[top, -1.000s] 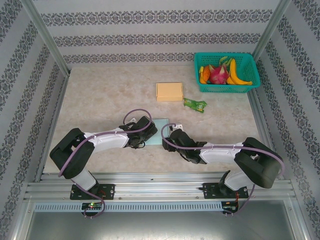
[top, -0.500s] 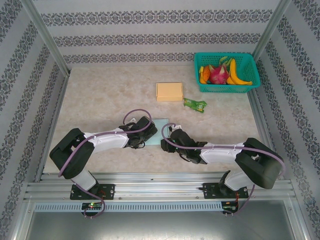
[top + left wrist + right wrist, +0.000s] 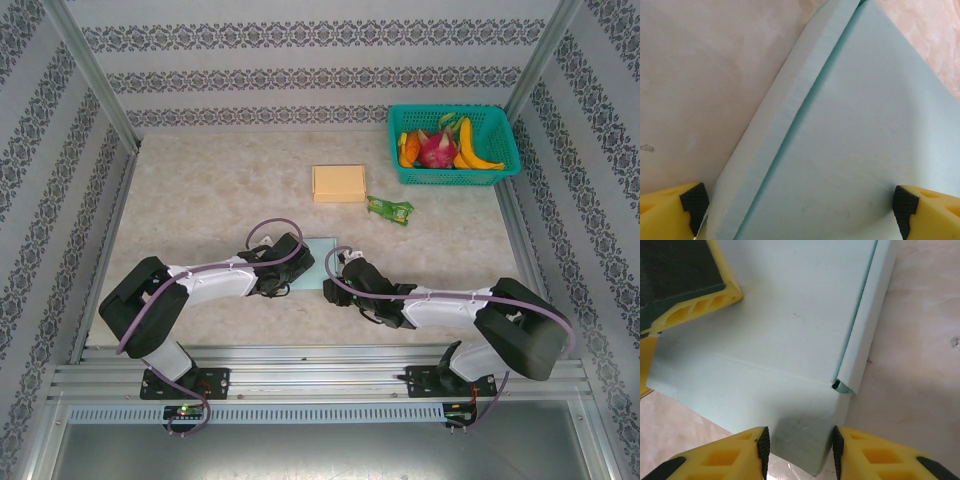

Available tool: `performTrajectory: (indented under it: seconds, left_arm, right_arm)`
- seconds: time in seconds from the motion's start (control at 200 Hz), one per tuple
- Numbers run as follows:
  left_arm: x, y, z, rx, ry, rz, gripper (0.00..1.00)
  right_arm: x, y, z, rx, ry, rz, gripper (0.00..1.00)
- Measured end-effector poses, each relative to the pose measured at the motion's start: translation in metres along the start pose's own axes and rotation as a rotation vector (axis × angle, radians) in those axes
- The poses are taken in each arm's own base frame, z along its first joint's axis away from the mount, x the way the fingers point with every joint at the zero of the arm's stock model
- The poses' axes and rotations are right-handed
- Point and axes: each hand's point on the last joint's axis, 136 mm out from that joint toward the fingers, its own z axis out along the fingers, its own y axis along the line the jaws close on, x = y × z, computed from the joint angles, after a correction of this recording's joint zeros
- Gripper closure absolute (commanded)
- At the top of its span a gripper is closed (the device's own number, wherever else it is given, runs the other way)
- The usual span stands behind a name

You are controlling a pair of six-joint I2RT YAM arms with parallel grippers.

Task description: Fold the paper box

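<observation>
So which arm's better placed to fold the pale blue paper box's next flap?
Right, probably: the right tool straddles a corner flap of the pale blue paper box, beside its side wall. The left tool spans the flat panel.

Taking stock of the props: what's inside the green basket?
The green basket holds bananas, a pink dragon fruit and an orange item; whatever lies beneath them is covered.

A pale mint-green paper box [image 3: 320, 255] lies flat on the beige marbled counter [image 3: 220, 190], near its front edge and about mid-width. Its broad panel faces up, creased across, and one narrow side flap [image 3: 867, 325] is folded over along a long edge.
</observation>
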Motion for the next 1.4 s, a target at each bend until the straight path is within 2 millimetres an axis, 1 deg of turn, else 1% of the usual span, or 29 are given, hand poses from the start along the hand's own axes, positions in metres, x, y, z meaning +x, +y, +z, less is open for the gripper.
performTrajectory:
  seconds: [0.05,0.095,0.355,0.689,0.844,1.074,1.404]
  left_arm:
    - [0.0,0.0,0.0,0.0,0.0,0.0,0.03]
    - [0.0,0.0,0.0,0.0,0.0,0.0,0.03]
    - [0.0,0.001,0.0,0.0,-0.004,-0.001,0.03]
    - [-0.001,0.0,0.0,0.002,-0.007,-0.004,0.03]
    - [-0.001,0.001,0.001,0.0,-0.007,-0.004,0.03]
    - [-0.003,0.001,0.002,-0.003,-0.022,-0.02,0.04]
    - [-0.006,0.0,0.004,-0.007,-0.041,-0.02,0.04]
  right_arm:
    - [0.001,-0.001,0.0,0.002,-0.003,-0.008,0.61]
    - [0.001,-0.002,0.002,0.003,-0.003,-0.014,0.63]
    - [0.003,-0.006,0.009,0.015,-0.016,-0.027,0.63]
    - [0.0,-0.01,0.011,0.017,-0.069,-0.076,0.64]
    - [0.001,-0.014,0.021,0.027,-0.092,-0.117,0.64]
    - [-0.008,-0.019,0.037,0.049,-0.176,-0.16,0.63]
    - [-0.019,-0.023,0.05,0.121,-0.266,-0.223,0.57]
